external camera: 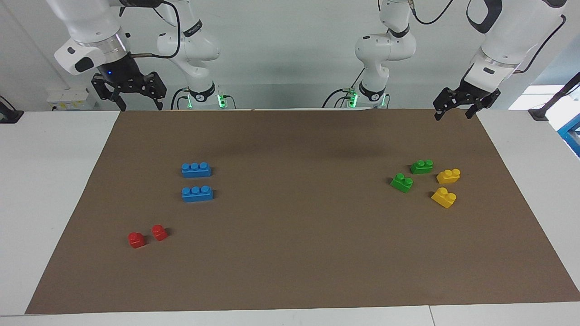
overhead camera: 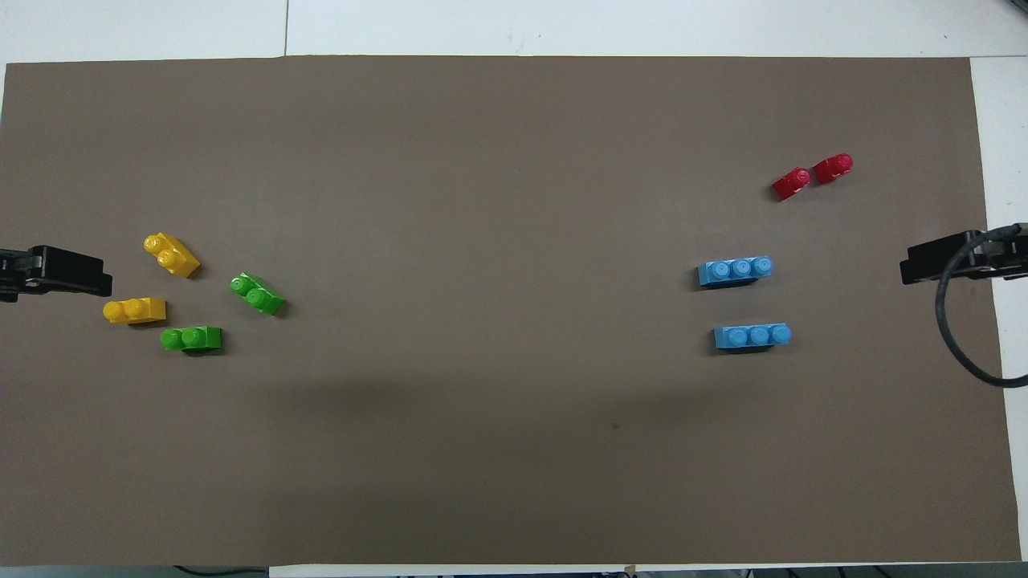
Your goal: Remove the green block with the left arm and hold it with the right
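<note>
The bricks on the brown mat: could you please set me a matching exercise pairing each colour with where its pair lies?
Things:
1. red bricks
2. blue bricks
3. green bricks
4. yellow bricks

Places:
A. right arm's end, nearer the robots than the red pair
B. left arm's end, beside the yellow pair, toward the middle
C. right arm's end, farthest from the robots
D. left arm's end, outermost

Pairs: 1-C, 2-A, 3-B, 4-D

arms: glossy white casings | joints: black bands | cables: black | bases: green lights | end effector: black
</note>
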